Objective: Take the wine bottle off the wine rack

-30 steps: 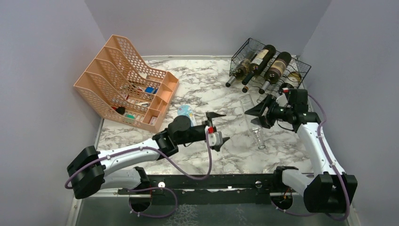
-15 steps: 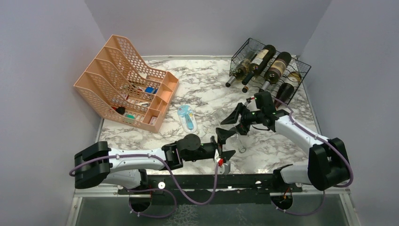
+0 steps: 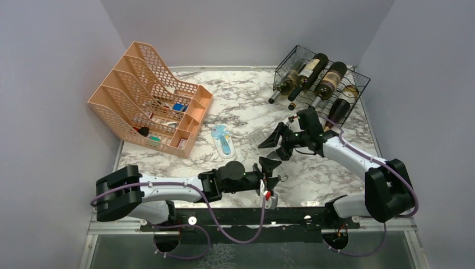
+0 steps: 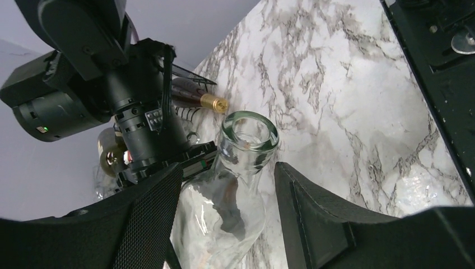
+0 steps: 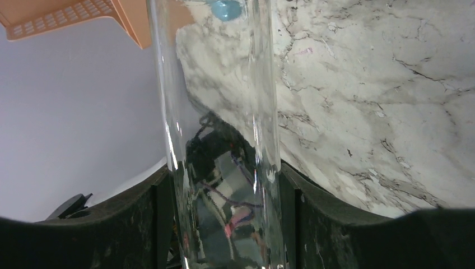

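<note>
Wine bottle of clear glass is held off the black metal wire rack, above the front middle of the marbled surface. Its body is clamped between the fingers of the right tool. The left tool is spread wide around the neck, with a gap at one finger. Dark bottles are seen in the rack at the far right corner. A blue-and-white blister pack lies between the tools and the peach plastic mesh organizer.

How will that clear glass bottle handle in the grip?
The clear glass bottle is probably slippery: a smooth round wall in the right gripper. Likely light, since it looks empty. Laid on the marble table, it may roll.
</note>
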